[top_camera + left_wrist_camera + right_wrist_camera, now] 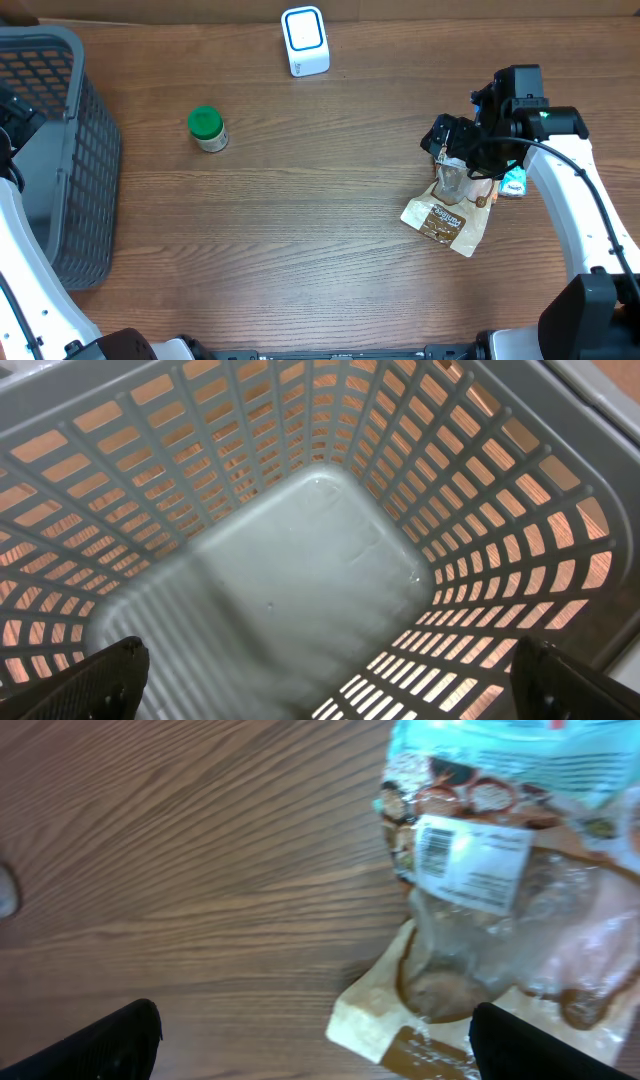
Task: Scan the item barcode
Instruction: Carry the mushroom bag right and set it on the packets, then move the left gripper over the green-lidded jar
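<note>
Right fingers: spread wide, empty
Snack pack: on the table, ahead of them, right of centre in the wrist view
Nearer arm: right; left fingers open above basket
Scanner: well apart

A brown wooden table carries a grey mesh basket at its left edge, an upright green-lidded jar left of centre, and a white scanner near the far edge. At right lie a beige pouch and, near it, a small teal packet.
</note>
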`<state>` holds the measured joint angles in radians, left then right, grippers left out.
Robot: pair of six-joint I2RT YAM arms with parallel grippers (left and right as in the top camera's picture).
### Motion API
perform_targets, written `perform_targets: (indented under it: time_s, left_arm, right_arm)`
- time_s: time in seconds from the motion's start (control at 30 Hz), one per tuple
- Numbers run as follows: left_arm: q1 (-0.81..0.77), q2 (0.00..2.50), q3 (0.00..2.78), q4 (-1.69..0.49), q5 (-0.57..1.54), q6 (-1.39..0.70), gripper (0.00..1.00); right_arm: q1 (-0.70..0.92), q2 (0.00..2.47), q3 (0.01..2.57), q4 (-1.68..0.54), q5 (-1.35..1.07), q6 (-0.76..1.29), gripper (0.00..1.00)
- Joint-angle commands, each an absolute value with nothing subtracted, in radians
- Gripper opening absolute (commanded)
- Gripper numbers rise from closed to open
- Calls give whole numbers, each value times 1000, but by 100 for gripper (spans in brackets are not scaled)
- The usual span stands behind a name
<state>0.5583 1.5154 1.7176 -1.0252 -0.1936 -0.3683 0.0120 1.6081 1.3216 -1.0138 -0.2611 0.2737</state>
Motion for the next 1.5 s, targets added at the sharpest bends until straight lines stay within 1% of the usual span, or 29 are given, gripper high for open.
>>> perform_targets:
  time_s: [0.0, 0.07, 0.13, 0.23, 0.43, 0.5, 0.63, 0.77, 0.83, 0.97, 1.07, 1.13, 1.17, 1.2, 1.27, 1.37, 1.47]
  left_arm:
    - [562, 1520, 1736, -1024, -190, -389, 100]
    - [562, 1519, 1736, -1024, -190, -389, 100]
    - [562, 1520, 1736, -1024, -190, -389, 100]
    - [562, 1519, 1736, -1024, -189, -389, 100]
    - [562, 1520, 1736, -1024, -186, -390, 100]
    - [562, 1520, 1736, -1023, -133, -394, 100]
    - [562, 1520, 1736, -1050, 123, -408, 100]
    - [562, 1520, 1736, -1045, 247, -403, 100]
    - [562, 1517, 1740, -1031, 317, -359, 100]
    - [561, 1502, 1796, -1032, 328, -336, 100]
    - [545, 1462, 1896, -1036, 327, -336, 100]
    - [517, 1442, 1937, -1047, 327, -336, 100]
    - [497, 1430, 1951, -1056, 326, -329, 96]
    - [471, 1418, 1957, -1063, 326, -319, 95]
    - [409, 1397, 1958, -1077, 309, -314, 95]
    - [274, 1391, 1958, -1126, 201, -314, 96]
    - [127, 1411, 1957, -1180, 41, -310, 96]
  right_arm:
    - [11, 1586, 1314, -1002, -182, 292, 100]
    - [11, 1586, 1314, -995, -173, 292, 100]
    - [11, 1586, 1314, -997, -115, 302, 100]
    - [5, 1586, 1312, -997, -30, 381, 100]
    - [-71, 1586, 1313, -989, 7, 402, 100]
    - [-136, 1586, 1313, -992, 25, 392, 100]
    - [-267, 1586, 1313, -1005, 13, 393, 100]
    - [-363, 1586, 1312, -1024, -25, 393, 100]
    - [-388, 1586, 1313, -1024, -32, 393, 100]
    - [-400, 1586, 1312, -1023, -31, 393, 100]
    - [-400, 1586, 1313, -1023, -31, 393, 100]
    - [-400, 1586, 1313, -1023, -31, 393, 100]
    - [-400, 1586, 1313, -1023, -31, 393, 100]
    - [-400, 1586, 1312, -1023, -31, 393, 100]
    - [-400, 1586, 1312, -1023, -31, 393, 100]
    - [-400, 1586, 1312, -1023, -31, 393, 100]
    - [-400, 1586, 1313, -1023, -31, 393, 100]
